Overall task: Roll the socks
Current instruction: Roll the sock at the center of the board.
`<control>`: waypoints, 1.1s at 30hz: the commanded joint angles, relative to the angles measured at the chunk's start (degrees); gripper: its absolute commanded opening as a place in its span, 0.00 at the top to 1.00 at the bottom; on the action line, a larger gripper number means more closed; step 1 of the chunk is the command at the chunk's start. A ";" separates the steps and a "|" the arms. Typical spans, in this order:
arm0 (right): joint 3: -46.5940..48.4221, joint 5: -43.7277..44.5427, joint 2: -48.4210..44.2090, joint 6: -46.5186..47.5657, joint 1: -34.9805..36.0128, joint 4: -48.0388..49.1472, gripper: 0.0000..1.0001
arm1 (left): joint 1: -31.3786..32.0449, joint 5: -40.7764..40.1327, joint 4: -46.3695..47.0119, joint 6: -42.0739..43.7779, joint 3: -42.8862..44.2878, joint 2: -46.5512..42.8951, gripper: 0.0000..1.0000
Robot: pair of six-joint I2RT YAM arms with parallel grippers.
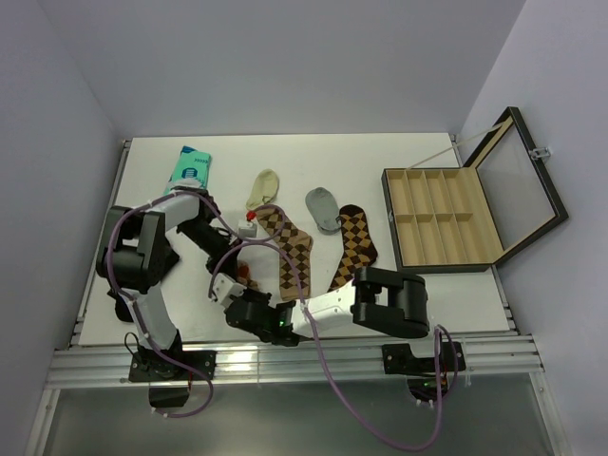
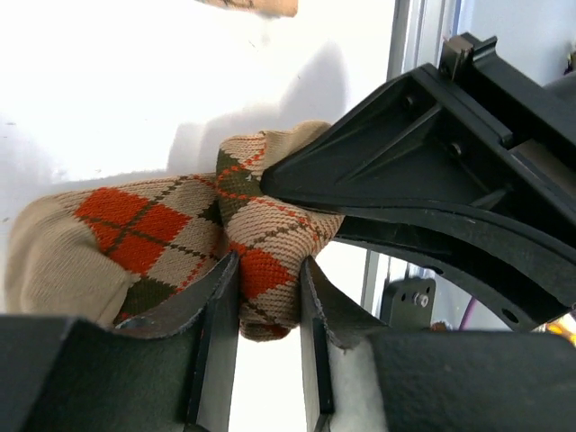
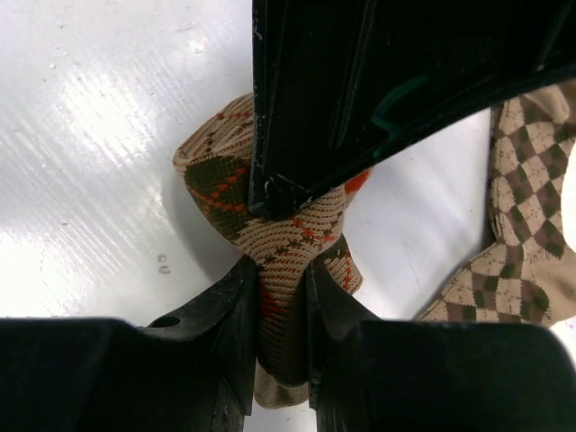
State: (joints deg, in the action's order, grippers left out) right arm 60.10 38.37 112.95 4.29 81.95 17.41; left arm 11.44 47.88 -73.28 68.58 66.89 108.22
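From the top view I have the white bench (image 1: 427, 294) filling most of the frame. At its right side sits the wooden box (image 1: 443, 219), its lid tipped open toward the right wall and its compartments bare. My two arms reach in from the near edge: the left arm (image 1: 142, 252) bends inward from the left, and the right arm (image 1: 389, 302) lies low along the front edge, pointing left. They meet left of centre near the front. In the middle of the bench the tan sock (image 1: 290, 249) lies stretched out flat. The brown sock (image 1: 354, 245) lies just beside it on the right, apart from it. The red sock (image 2: 135, 225) is bunched up on the bench at the spot where the arms meet, left of the tan sock's near end. The left pincer (image 2: 268, 279) is pressed onto a fold of the red sock, with knit filling the gap between its fingers. The right pincer (image 3: 281, 297) pinches another fold of the same sock from the opposite side, close against the left one. A teal pack (image 1: 191, 167) lies at the far left. A cream sock (image 1: 263, 187) and a grey sock (image 1: 323, 207) lie at the far ends of the two flat socks. I cannot tell whether they touch them.
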 commanded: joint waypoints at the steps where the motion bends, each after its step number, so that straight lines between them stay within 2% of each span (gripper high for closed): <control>1: -2.35 -0.49 -2.03 -2.89 1.19 -5.01 0.97 | -1.51 1.26 5.60 -5.03 2.54 -4.25 0.67; 6: -2.53 -0.40 -1.85 -3.77 1.46 -6.16 0.97 | -4.23 -0.76 6.21 -5.20 1.23 -5.91 0.66; 9: -2.53 -0.31 -1.33 -3.94 1.63 -6.25 0.97 | -5.55 -2.43 6.57 -4.77 -0.09 -6.62 0.61; 19: -2.00 -0.05 -0.45 -4.21 1.90 -6.95 0.98 | -9.33 -5.95 7.00 -6.17 -1.41 -7.59 0.62; 33: -1.03 0.48 0.78 -6.05 1.98 -8.36 0.98 | -6.96 -7.71 19.56 -16.26 -7.74 -9.52 0.54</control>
State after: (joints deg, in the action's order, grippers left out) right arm 58.94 39.53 112.42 0.93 83.13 14.15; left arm 3.11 40.49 -57.76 56.14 59.99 101.69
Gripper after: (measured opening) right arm 0.277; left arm 0.460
